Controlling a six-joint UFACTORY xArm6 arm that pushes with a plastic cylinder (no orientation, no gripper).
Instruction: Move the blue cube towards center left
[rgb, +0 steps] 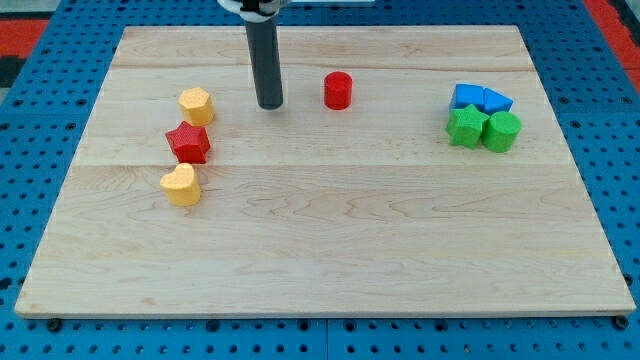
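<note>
Across nearly the whole frame the wooden counter is lying flat on a blue pegboard, giving the blocks a smooth surface to slide on. Above the middle, slightly toward the frame's left, the dark rod is standing upright with my tip resting on the wood. There are no fingers on this arm, so nothing is being grasped or released; the rod can only push.

At the right of the frame, in its upper half, four blocks are sitting packed together: the blue cube at the cluster's upper left, a blue triangular block touching it on the right, a green star-like block just below the cube, and a green cylinder beside that. Being so tightly packed, the cube is likely going to drag its neighbours along unless it is pushed from its right edge with care.

My tip is sitting well apart from that cluster, with the red cylinder lying between them, just to the tip's right.

At the left, a yellow hexagonal block, a red star and a yellow heart are forming a loose column, crowding the area the cube is meant to reach.

The push has not begun, I judge.
</note>
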